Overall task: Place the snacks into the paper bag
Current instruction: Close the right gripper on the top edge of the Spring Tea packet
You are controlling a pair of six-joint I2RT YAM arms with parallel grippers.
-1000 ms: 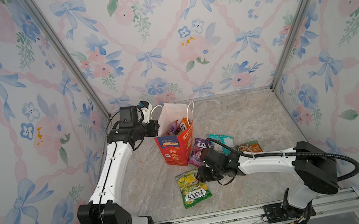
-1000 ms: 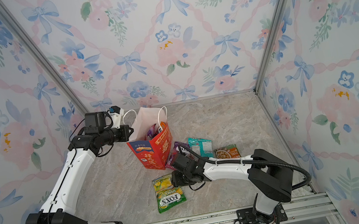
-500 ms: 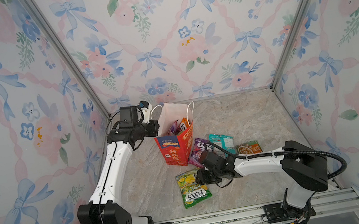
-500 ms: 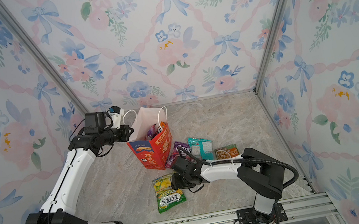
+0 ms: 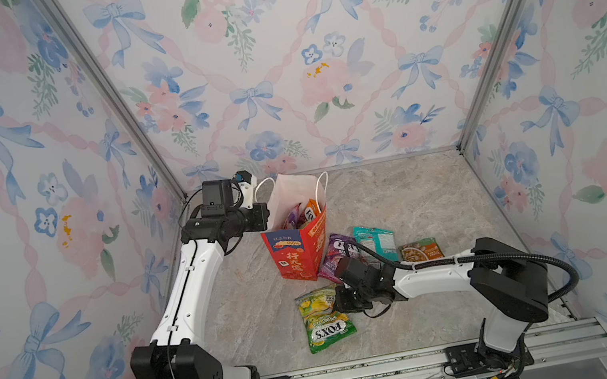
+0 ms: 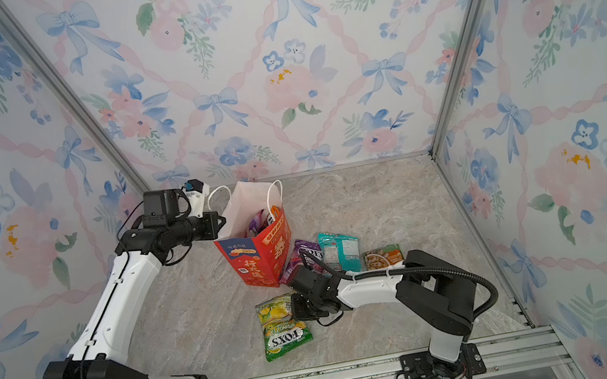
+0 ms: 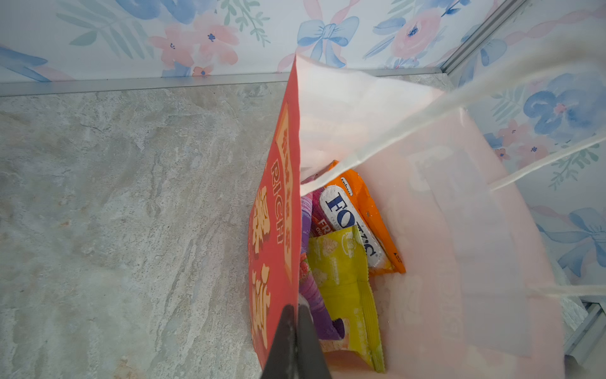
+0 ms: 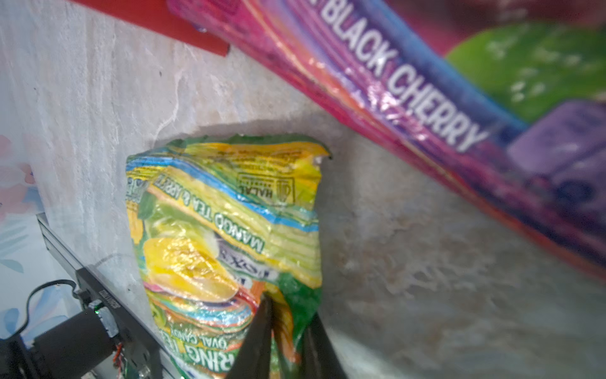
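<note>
The red-orange paper bag (image 5: 296, 251) (image 6: 259, 257) stands upright at mid-table. My left gripper (image 5: 266, 214) (image 6: 221, 222) (image 7: 296, 315) is shut on the rim of its side wall (image 7: 275, 229). Orange (image 7: 360, 213), yellow (image 7: 341, 279) and purple (image 7: 314, 305) snacks lie inside. A green FOX'S packet (image 5: 325, 321) (image 6: 282, 329) (image 8: 223, 213) lies flat in front of the bag. My right gripper (image 5: 343, 301) (image 6: 301, 309) (image 8: 288, 311) is low at its right edge, closing on a fold of it.
A purple packet (image 5: 335, 250) (image 8: 393, 75) leans against the bag's right side. A teal packet (image 5: 376, 241) and an orange-green one (image 5: 422, 250) lie beside it. Flowered walls enclose three sides. A metal rail (image 5: 326, 376) runs along the front.
My right gripper has come down onto the green packet's edge and is closing on it. The left arm and the bag have stayed still.
</note>
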